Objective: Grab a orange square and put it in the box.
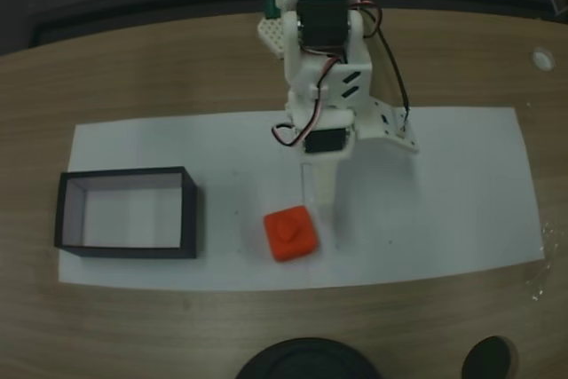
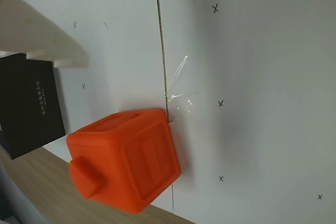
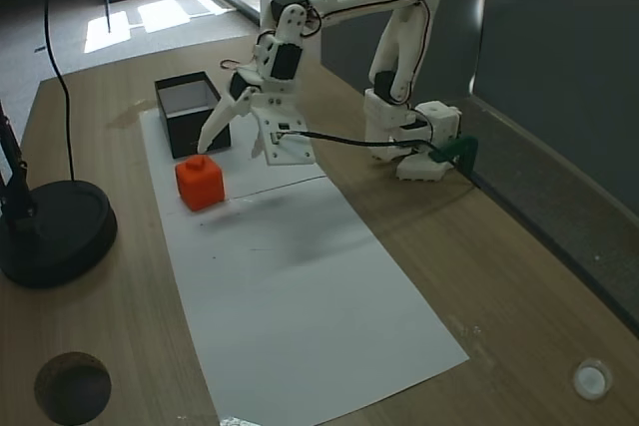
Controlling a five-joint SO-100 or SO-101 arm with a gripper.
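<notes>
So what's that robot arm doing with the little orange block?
The white arm's gripper hangs open just above the orange square, which sits on the white paper. It hasn't grabbed it yet. The box is off to the left in a fixed view, with nothing inside. It looks ready to pick up the cube and carry it there.

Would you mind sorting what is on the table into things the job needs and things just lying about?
Needed for the job:
- small orange-red cube
- shallow black-walled box with white floor
- white claw, open above the cube

Just lying about:
- black round lamp base
- white paper sheet
- small white cap
</notes>
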